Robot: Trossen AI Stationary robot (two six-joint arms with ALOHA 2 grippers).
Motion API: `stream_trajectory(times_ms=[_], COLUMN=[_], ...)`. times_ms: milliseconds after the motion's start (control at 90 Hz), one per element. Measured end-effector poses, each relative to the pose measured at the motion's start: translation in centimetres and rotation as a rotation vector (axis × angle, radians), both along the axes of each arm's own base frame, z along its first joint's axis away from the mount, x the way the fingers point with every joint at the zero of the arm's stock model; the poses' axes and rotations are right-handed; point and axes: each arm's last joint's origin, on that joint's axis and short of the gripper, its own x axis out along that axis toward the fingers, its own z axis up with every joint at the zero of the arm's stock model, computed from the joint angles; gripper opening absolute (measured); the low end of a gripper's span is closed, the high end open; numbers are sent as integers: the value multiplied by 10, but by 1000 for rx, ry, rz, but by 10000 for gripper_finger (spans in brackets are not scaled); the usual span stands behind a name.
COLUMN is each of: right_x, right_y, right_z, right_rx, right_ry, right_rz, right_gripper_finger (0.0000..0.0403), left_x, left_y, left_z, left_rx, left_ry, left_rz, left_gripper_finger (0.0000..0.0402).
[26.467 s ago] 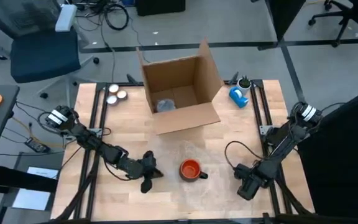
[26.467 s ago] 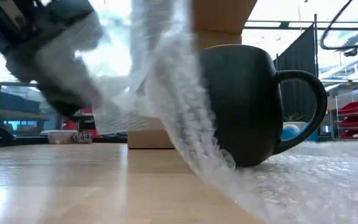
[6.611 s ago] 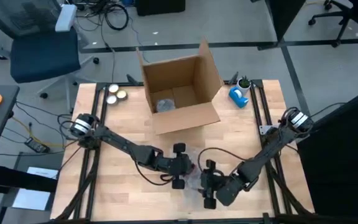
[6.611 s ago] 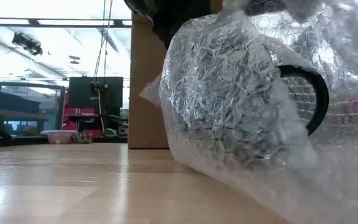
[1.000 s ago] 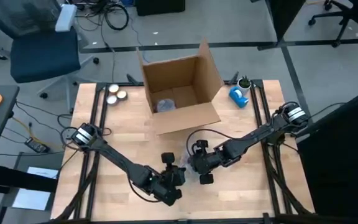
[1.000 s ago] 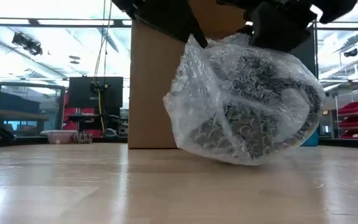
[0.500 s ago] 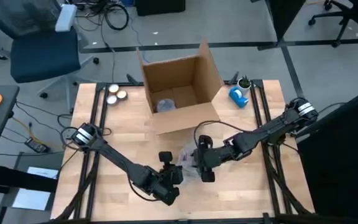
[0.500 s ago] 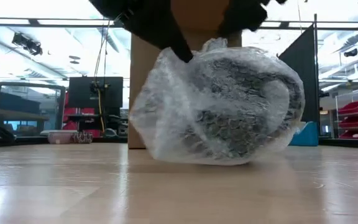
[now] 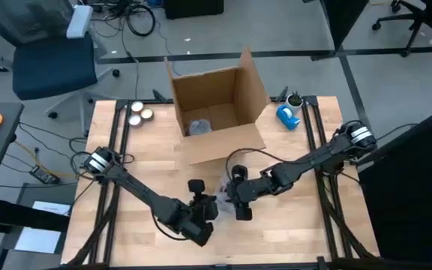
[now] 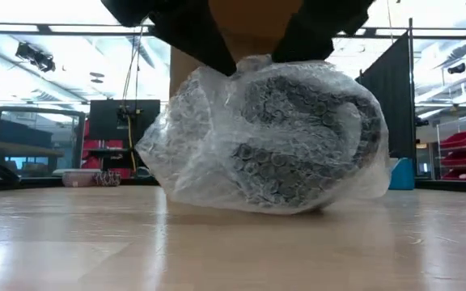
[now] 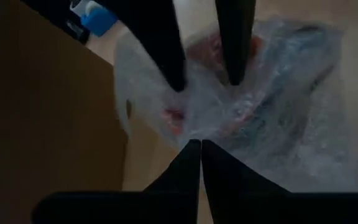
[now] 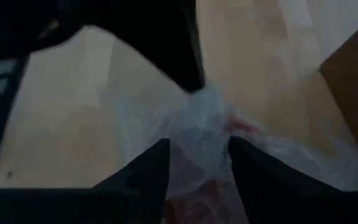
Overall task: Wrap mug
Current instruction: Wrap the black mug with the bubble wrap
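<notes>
On the high view, the wooden table (image 9: 126, 165) filled the middle of the picture. The open cardboard box (image 9: 216, 112) stood at its 12 o'clock side, with the flaps up.

The left arm came in from 9 o'clock and the right arm from 3 o'clock, and both reached to the middle of the table, a little toward 6 o'clock from the box.

There the mug (image 10: 298, 137) rested on the table top, fully inside the bubble wrap (image 10: 188, 153). On the low view I saw the dark body and the handle only through the plastic, and the orange inside showed faintly on the left wrist view.

The left gripper (image 9: 201, 208) was at about 8 o'clock of the bundle. Its fingers were pressed together with the tips at the wrap; I could not tell if any plastic was caught between them.

The right gripper (image 9: 238, 201) was at about 3 o'clock of the bundle, touching it. Its fingers stood apart, with a ridge of the wrap between them.

A blue object (image 9: 287, 115) lay at the 1 o'clock corner, and three small tins (image 9: 137, 112) at the 11 o'clock corner.
</notes>
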Motion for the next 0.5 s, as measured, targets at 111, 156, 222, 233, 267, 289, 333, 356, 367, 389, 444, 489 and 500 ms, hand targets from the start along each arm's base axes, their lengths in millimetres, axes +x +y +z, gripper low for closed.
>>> stream_trajectory(times_ms=[111, 156, 222, 233, 267, 289, 333, 356, 367, 389, 444, 489, 500], right_x=[5, 5, 7, 7, 7, 6, 6, 7, 7, 7, 8, 8, 8], right_y=[-3, -3, -2, -2, -2, -2, -1, -1, -1, 0, 0, 0, 0], right_z=[-7, -9, -11, -11, -12, -13, -15, -15, -16, -17, -19, -20, -20], right_rx=[3, 0, 18, 24, 39, 48, 67, 74, 76, 80, 88, 94, 97], right_ry=[8, 15, 22, 24, 40, 52, 65, 68, 70, 75, 89, 97, 98], right_rz=[-38, -39, -16, -11, 9, 21, 41, 47, 49, 54, 65, 71, 73], right_gripper_finger=[110, 101, 84, 81, 71, 64, 50, 43, 39, 31, 13, 5, 4], left_x=[-2, -3, -3, -3, -2, -1, 1, 2, 2, 4, 6, 7, 7], left_y=[6, 9, 13, 13, 16, 17, 21, 23, 23, 25, 28, 30, 30], left_z=[-4, -6, -8, -8, -8, -8, -7, -7, -7, -7, -7, -7, -7], left_rx=[28, 49, 87, 89, 95, 97, 100, 98, 98, 98, 103, 106, 108], left_ry=[37, 50, 70, 71, 73, 72, 70, 68, 67, 66, 68, 69, 70], left_rz=[16, 26, 41, 42, 47, 51, 62, 66, 68, 73, 72, 72, 73], left_gripper_finger=[0, 0, 0, 0, 0, 0, 0, 0, 0, 0, 0, 0, 0])
